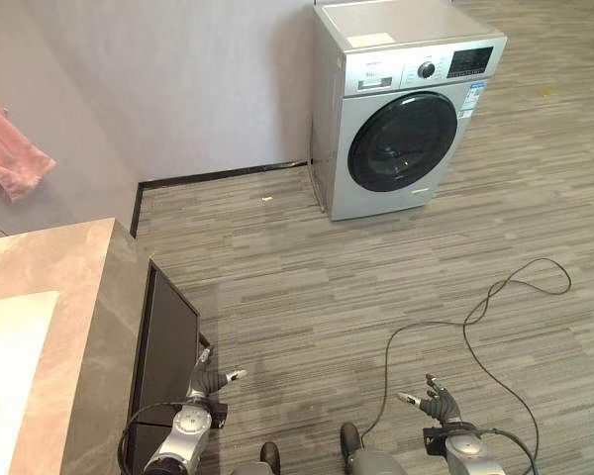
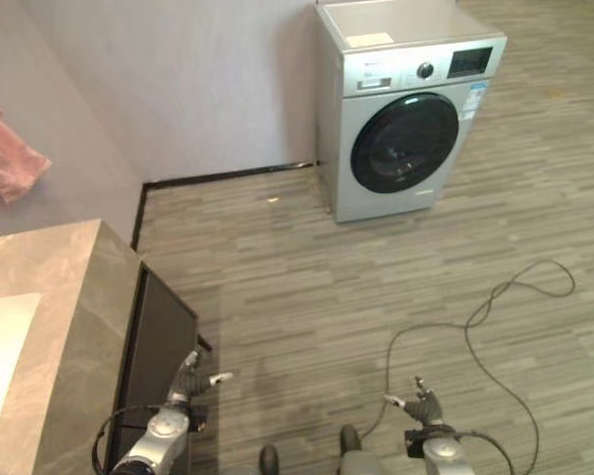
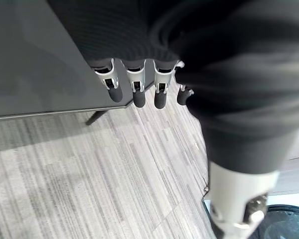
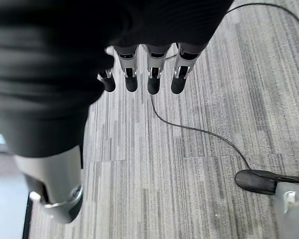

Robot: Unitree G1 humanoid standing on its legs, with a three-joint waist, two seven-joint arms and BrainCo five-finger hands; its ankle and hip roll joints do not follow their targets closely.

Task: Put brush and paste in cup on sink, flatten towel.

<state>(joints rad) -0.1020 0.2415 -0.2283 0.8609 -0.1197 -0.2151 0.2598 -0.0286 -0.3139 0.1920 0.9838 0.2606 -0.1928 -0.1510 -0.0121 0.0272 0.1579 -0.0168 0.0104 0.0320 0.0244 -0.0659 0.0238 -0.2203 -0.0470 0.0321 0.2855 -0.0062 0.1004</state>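
currently approach step: left hand (image 1: 210,380) and right hand (image 1: 438,404) low, fingers relaxed, empty; next, turn toward brown stone-topped sink counter (image 1: 64,259), pink towel (image 1: 10,153).

Setting: a home bathroom or laundry corner.
Appliance: a silver front-loading washing machine (image 1: 401,104) stood against the back wall, its round dark door facing the room.
Counter: a vanity counter (image 1: 64,262) with a brown stone-look top ran along the left side; a white sink basin (image 1: 5,346) was set into it.
Cabinet: a dark cabinet door (image 1: 163,351) showed below the counter, facing the floor space.
Textile: a pink towel (image 1: 10,153) hung on the left wall above the counter.
Floor: grey striped plank flooring (image 1: 317,287) covered the room.
Walls: plain pale walls (image 1: 178,79) met the floor at a dark skirting strip (image 1: 223,175).
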